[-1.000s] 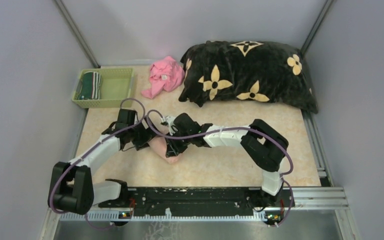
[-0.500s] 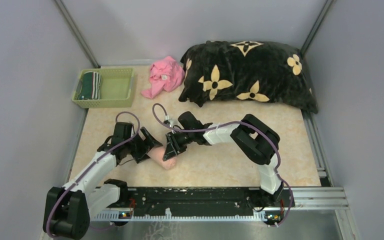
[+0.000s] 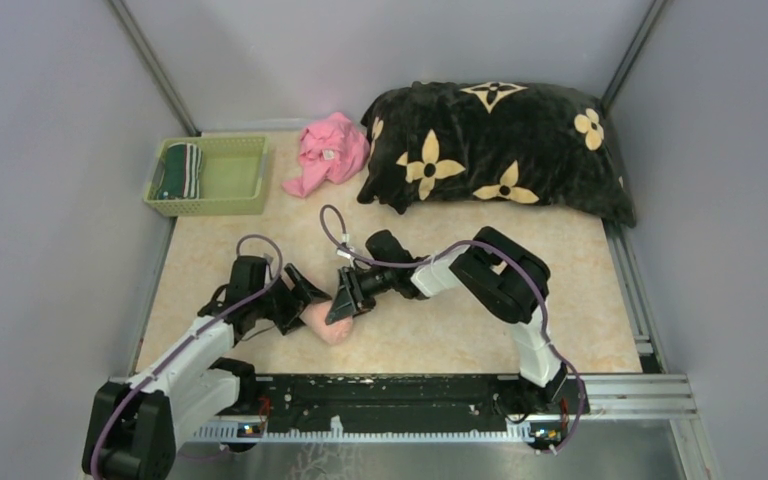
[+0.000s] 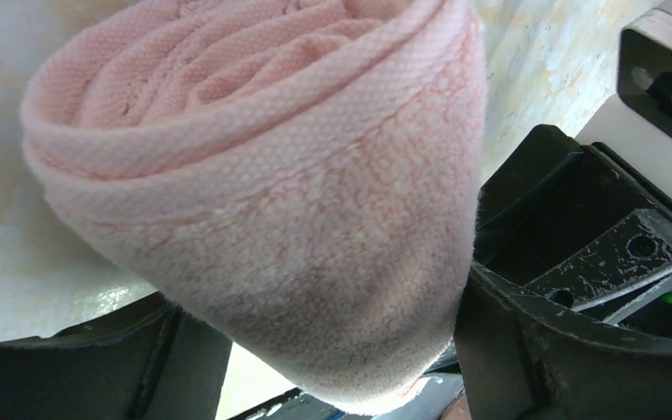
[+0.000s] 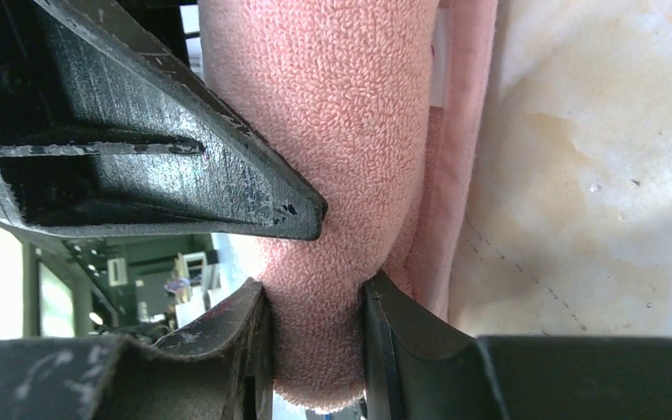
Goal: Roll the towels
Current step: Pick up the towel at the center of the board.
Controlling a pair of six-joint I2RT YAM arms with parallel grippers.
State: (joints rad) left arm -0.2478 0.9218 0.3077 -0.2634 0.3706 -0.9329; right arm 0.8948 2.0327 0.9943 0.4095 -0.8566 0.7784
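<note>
Pale grey-lilac walls (image 3: 50, 150) enclosing three sides, meeting at metal corner posts (image 3: 155, 70). Beige marbled bench (image 3: 440, 345) catching soft, even light. Aluminium rail (image 3: 632, 290) running along right edge.

Rolled pink towel (image 4: 254, 192) fills the view, with its layered spiral end toward the top. Left gripper (image 4: 315, 376) is closing on it, black fingers (image 4: 542, 359) still wide open around both lower flanks. Pale marbled table (image 4: 542, 52) lies behind. A white camera housing (image 4: 665, 83) sits at upper right.

A black blanket with tan flowers (image 3: 500, 150) lies heaped at the far side of the beige table (image 3: 440, 330), a crumpled bright pink cloth (image 3: 330, 150) just beside its left end, a green basket (image 3: 205, 207) beyond
</note>
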